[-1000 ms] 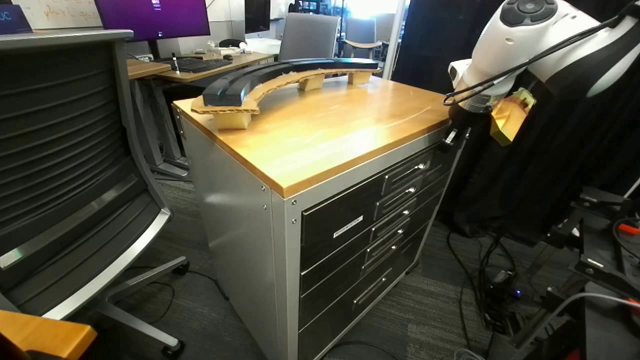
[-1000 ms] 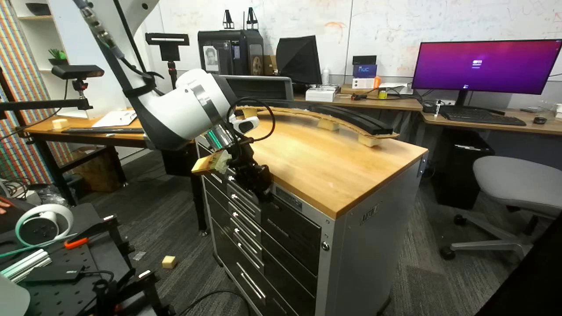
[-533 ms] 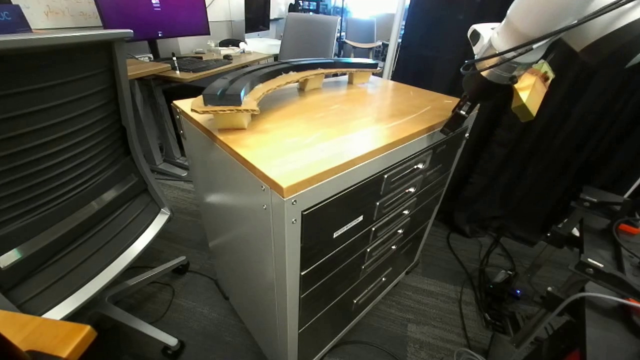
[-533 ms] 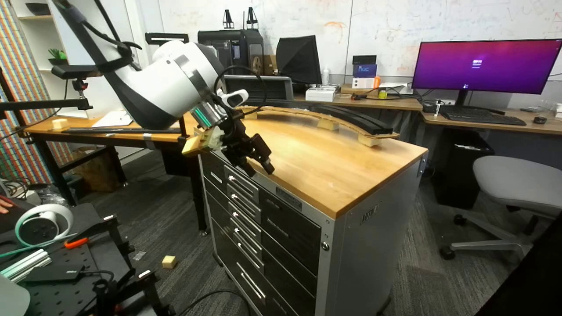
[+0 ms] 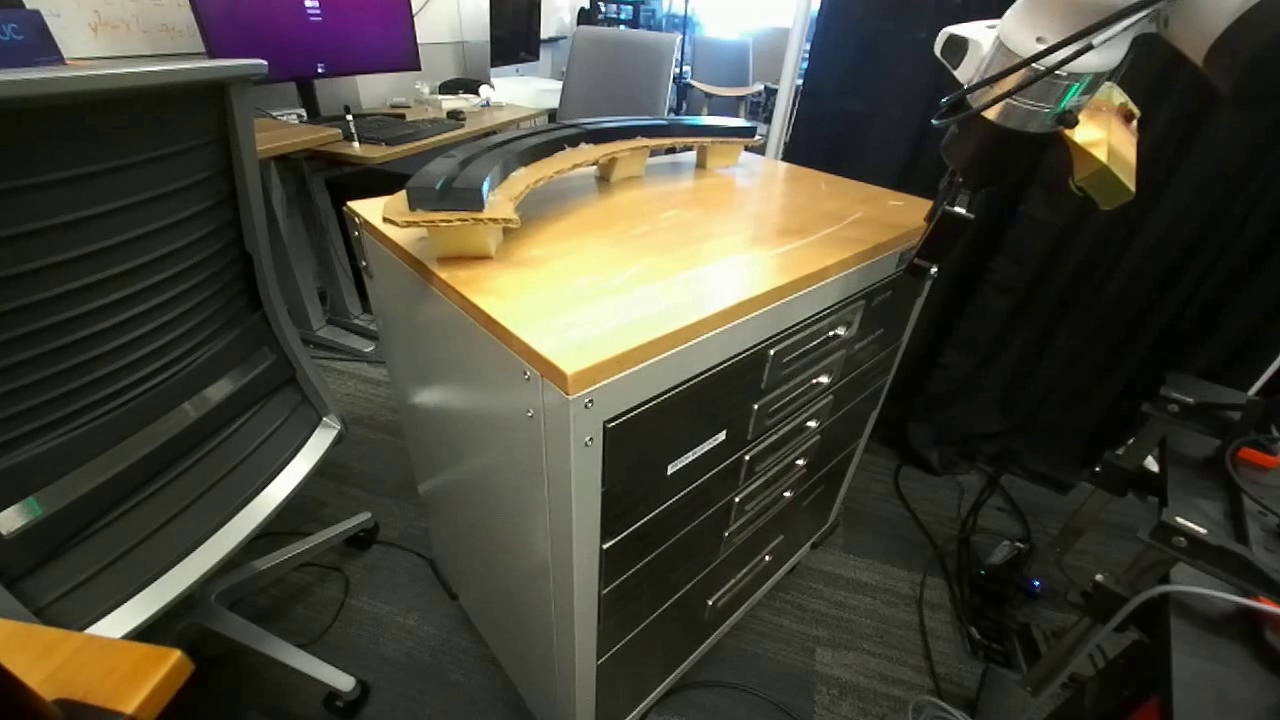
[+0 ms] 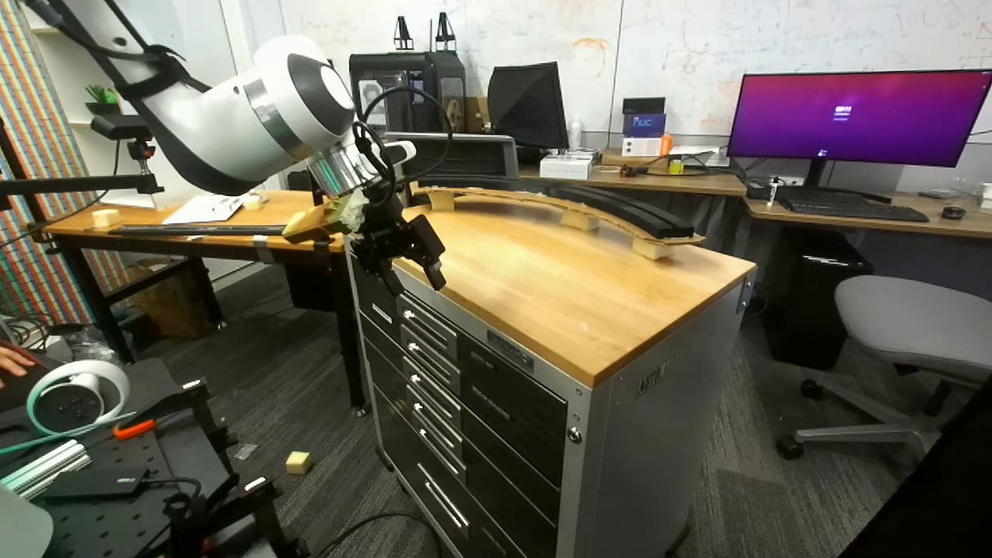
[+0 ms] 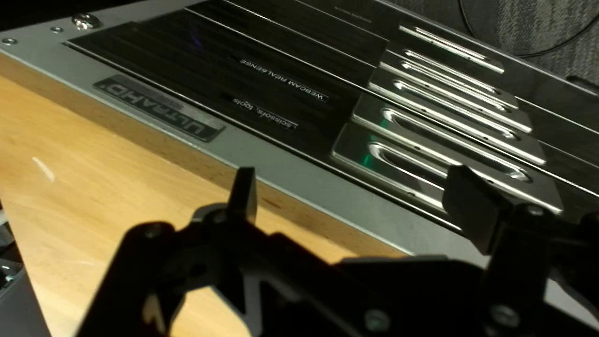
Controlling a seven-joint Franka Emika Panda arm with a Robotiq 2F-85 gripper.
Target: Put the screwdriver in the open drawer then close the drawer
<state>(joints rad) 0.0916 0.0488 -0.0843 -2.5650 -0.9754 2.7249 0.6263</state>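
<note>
The screwdriver is hidden or out of view. The drawer [image 7: 309,132], uppermost in the grey cabinet, is closed, its dark front flush with the frame and its inside hidden. In the wrist view its metal handle [image 7: 398,164] lies beyond my fingers. My gripper [image 6: 416,285] hangs just above the cabinet's front top edge, near the end closest to the arm. In the wrist view the black fingers [image 7: 468,206] stand wide apart, with nothing between them; the gripper is open. Part of the gripper is dark against the black curtain in an exterior view [image 5: 935,240].
A wooden top [image 6: 573,287] covers the cabinet. A curved black piece on cardboard and foam blocks [image 5: 560,160] stands along its back. Lower drawers [image 6: 504,457] are closed too. An office chair [image 5: 150,350] stands beside the cabinet, and a black cart [image 6: 139,457] is in front.
The gripper has risen from in front of the drawer's face and drawn back toward the arm's base. Its fingers have spread apart. The drawer stays closed throughout.
</note>
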